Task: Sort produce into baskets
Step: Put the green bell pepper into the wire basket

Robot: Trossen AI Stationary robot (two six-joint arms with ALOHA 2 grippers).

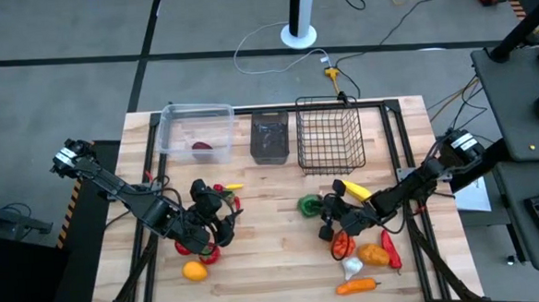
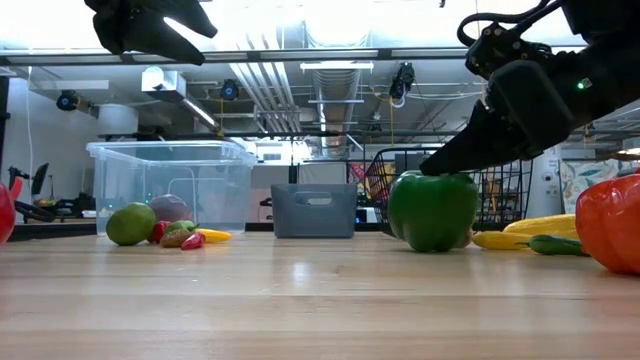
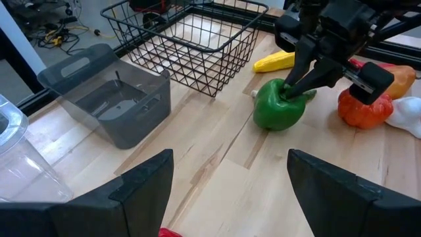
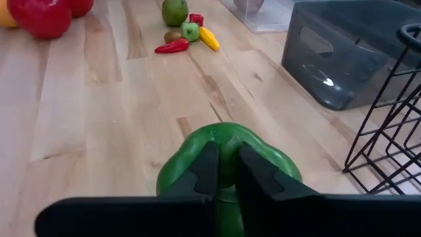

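Observation:
A green bell pepper (image 4: 227,161) stands on the table in front of the wire-mesh basket (image 1: 329,134); it also shows in the high view (image 1: 309,204) and the low view (image 2: 432,210). My right gripper (image 4: 225,155) is shut on its top. My left gripper (image 3: 230,191) is open and empty, raised above the table's left half (image 1: 220,223), over a group of red, orange and yellow produce (image 1: 206,256). The clear tub (image 1: 194,127) holds one dark red piece (image 1: 201,148). The dark bin (image 1: 270,137) stands between the tub and the basket. My right gripper pinches the pepper's top at the stem hollow (image 4: 227,135) between its two fingertips (image 4: 205,168); the fingers hide the stem itself. They slant down from the table's right side (image 3: 302,79). The pepper stands upright with its base on the table (image 2: 432,245).
On the right lie a yellow piece (image 1: 352,190), an orange pepper (image 1: 374,255), a white garlic (image 1: 351,267), a red chili (image 1: 390,251) and an orange chili (image 1: 357,285). Bare wood lies in the middle (image 1: 274,234).

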